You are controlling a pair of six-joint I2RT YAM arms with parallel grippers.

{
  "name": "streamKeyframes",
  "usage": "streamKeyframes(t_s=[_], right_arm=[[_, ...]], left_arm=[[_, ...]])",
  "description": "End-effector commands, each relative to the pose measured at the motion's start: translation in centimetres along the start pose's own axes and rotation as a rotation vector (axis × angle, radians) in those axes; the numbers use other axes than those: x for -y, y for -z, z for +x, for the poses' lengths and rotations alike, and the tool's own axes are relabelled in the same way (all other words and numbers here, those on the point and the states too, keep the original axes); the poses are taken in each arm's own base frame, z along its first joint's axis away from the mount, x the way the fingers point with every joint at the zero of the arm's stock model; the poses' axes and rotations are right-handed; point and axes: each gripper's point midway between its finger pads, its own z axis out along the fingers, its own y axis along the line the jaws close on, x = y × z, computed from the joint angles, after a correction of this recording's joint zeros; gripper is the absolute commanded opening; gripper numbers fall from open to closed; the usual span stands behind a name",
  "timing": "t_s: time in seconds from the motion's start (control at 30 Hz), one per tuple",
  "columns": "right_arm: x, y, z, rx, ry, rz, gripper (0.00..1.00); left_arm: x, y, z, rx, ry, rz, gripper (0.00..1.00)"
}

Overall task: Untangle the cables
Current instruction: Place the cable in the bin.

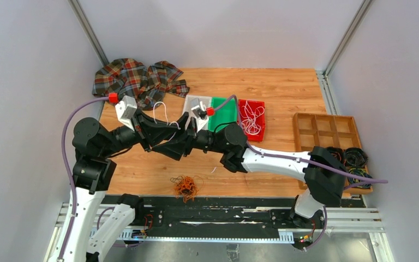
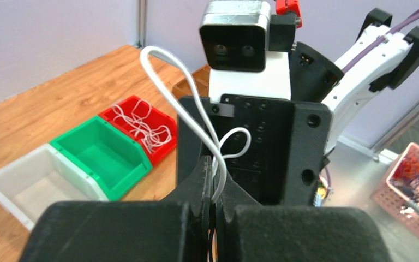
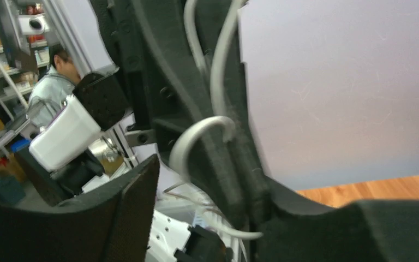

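**A:** Just left of the green bin, above the desk: what is listed?

**B:** Left tool, fingers pressed together, pinching one white cable; the cable's loop stands up above the fingers. Right tool, fingers spread, one on either side of the left tool's tip.

**A:** Other cables?

**B:** White cables, a loose heap in the red bin touching the green bin's right side. Orange cables, one tangle on the desk, well apart from the green bin, toward the arm bases.

**A:** Remainder?

**B:** Plaid cloth, crumpled, well left of the green bin. Wooden tray, to the right beyond the red bin.
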Motion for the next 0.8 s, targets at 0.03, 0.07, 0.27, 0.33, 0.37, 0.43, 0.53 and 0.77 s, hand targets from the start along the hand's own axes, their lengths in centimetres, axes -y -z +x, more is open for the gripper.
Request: streamKeyframes(t_s=[0.03,0.07,0.27,0.33,0.37,0.43,0.53,0.77], right_arm=[[-2.1,-1.3,-1.6,0.036,0.0,-0.058,0.27],[-1.9,-1.2,-1.6,0.037,0.002,-0.042,0.12],[2.2,2.5,-2.1,0.006,0.013,0.187,0.01],[4.5,5.1,-2.3,-0.029,0.015,0.28,0.01],[5.4,6.4,-2.8,-0.044,0.028,0.325,0.01],[7.7,9.4,-3.4,-0.097,0.072,0.433,0.01],[11.6,14.9,-4.8,-0.22,0.162,0.651,0.01],[19.8,30.8,-7.5,-0.51,0.286,1.348,0.0]], left_arm=[[-0.3,0.1,-0.5,0.027,-0.032,-0.019,0.01],[-0.3,0.1,-0.6,0.027,-0.035,-0.024,0.01],[-2.5,0.6,-0.5,-0.025,-0.071,-0.155,0.57],[-3.6,1.0,-0.3,-0.058,-0.089,-0.221,0.95],[-4.1,1.3,0.2,-0.085,-0.095,-0.247,0.99],[-4.9,1.8,0.5,-0.123,-0.133,-0.293,0.98],[-5.6,2.6,1.3,-0.198,-0.194,-0.328,0.98],[-7.6,5.1,6.8,-0.479,-0.332,-0.32,0.98]])
